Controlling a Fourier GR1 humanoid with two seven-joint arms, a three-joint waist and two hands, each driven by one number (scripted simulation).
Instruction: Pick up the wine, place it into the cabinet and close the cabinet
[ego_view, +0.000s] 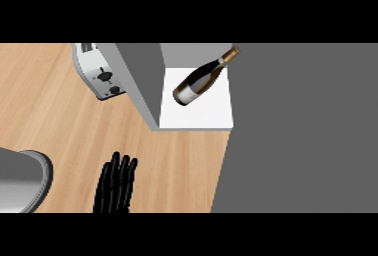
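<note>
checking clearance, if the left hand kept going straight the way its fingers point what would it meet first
Probably the cabinet: the left hand points up the wooden counter toward its grey side wall. Depth is unclear.

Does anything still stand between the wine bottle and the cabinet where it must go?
No. The wine bottle already lies tilted on the cabinet's white shelf. The open grey door is not blocking it. The left hand rests apart on the counter.

You had: wine bottle (201, 80) lying on the cabinet (198, 112) shelf; left hand (116, 185) open on the counter (44, 115); toaster (100, 75) behind.
</note>
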